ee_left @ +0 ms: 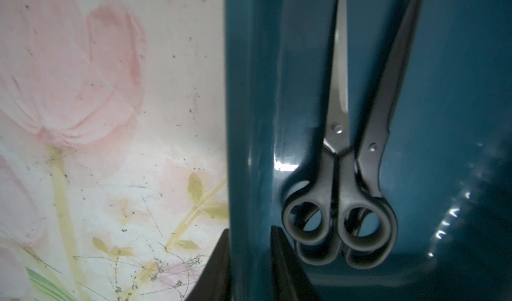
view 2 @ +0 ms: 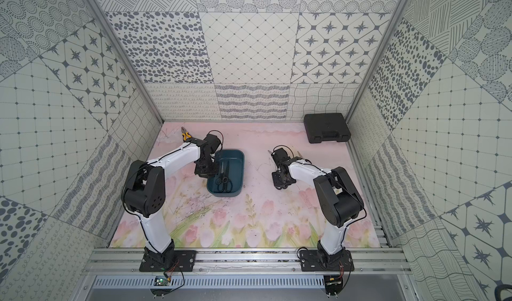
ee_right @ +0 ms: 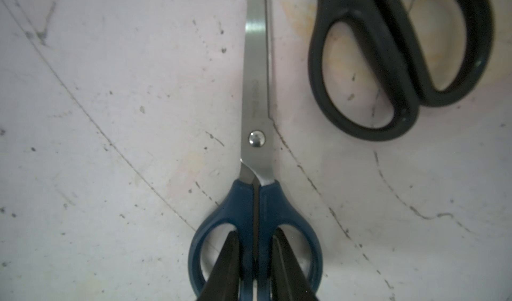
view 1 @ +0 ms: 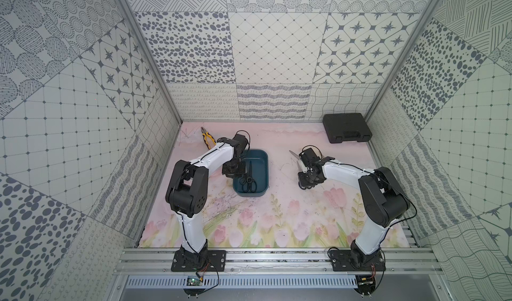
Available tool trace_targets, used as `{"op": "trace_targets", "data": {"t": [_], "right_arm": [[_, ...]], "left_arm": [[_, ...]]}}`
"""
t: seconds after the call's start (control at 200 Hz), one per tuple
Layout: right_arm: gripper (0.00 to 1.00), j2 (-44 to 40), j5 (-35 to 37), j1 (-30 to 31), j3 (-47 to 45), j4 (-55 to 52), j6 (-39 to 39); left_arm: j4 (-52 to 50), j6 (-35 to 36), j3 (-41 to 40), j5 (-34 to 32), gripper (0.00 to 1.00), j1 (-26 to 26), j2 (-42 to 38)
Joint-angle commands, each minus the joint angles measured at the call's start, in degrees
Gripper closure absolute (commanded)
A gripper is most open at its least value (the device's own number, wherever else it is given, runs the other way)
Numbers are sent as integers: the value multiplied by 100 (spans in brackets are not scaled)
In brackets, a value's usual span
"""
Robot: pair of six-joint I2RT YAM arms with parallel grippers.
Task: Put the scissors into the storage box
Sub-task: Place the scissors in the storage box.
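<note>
— Two black-handled scissors (view 1: 248,179) lie in the storage box (view 1: 268,172), left of the bench's (view 1: 277,219) middle. What about the left hand (ee_left: 249,229)?
— Slightly parted and empty, its fingers astride the box's wall.
— And the right hand (ee_right: 255,231)?
— One finger sits in each loop of the blue-handled scissors (ee_right: 256,105), pinching the handles. That pair lies flat on the bench, right of middle, with another black pair (ee_right: 371,133) just beside it.

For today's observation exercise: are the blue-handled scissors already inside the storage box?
No: the blue-handled scissors lie on the bare pale mat beside a black-handled pair.
</note>
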Motion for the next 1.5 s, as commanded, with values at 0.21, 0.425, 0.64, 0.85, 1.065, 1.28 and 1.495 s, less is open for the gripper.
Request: {"op": "trace_targets", "data": {"t": [0.21,0.425,0.64,0.85,1.065,1.28,1.495], "right_arm": [[100,53,-277,33,171,-304,32],[100,-383,-188,245,677,-877,84],[100,-680,-275,786,1366,-958,375],[100,-87,-590,1554,2301,-767,800],[100,917,-791,2034,3157,-420,1323],[100,1727,-375,2305,3825,-504,1507],[100,2077,-143,2305,3916,-392,1472]], "left_arm": [[-416,-185,445,-139,61,-37,-416],[27,-63,177,-177,51,-48,-1429],[1819,1024,-1589,640,30,-37,-3323],[3163,2020,-3326,1771,25,-22,-5330],[4102,2400,-4512,2973,15,-24,-6845],[3868,2566,-4348,3331,9,-24,-6704],[3581,2647,-4107,3665,1,-21,-6296]]}}
